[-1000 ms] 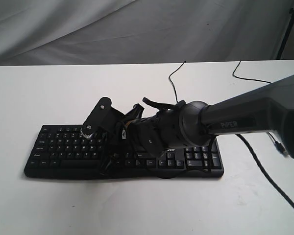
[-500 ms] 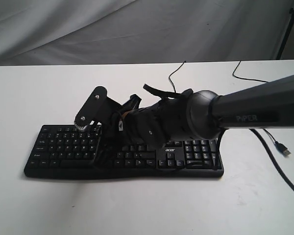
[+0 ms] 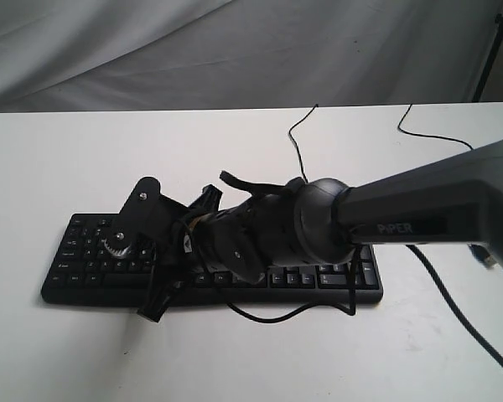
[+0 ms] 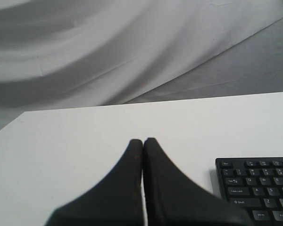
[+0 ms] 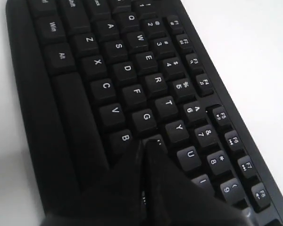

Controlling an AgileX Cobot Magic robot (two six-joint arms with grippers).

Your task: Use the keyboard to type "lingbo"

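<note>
**Base:** Two tools on your feed. How do they stand?

**Me:** Both pinched tight, with nothing held. My right tool [image 5: 145,142] has its tip over the wide flat black keyboard with white legends [image 5: 132,89], at the key just past the G key [image 5: 146,117] and beside the B key [image 5: 124,138]. I cannot tell whether it is pressing. My left tool [image 4: 143,140] hangs above the bare white worktop [image 4: 61,141], near one end of the keyboard.

**Base:** And the keyboard itself?

**Me:** It lies across the middle of the worktop, with its thin black cable [image 3: 298,138] trailing off behind. My dark right arm [image 3: 419,197] reaches over most of it.
</note>
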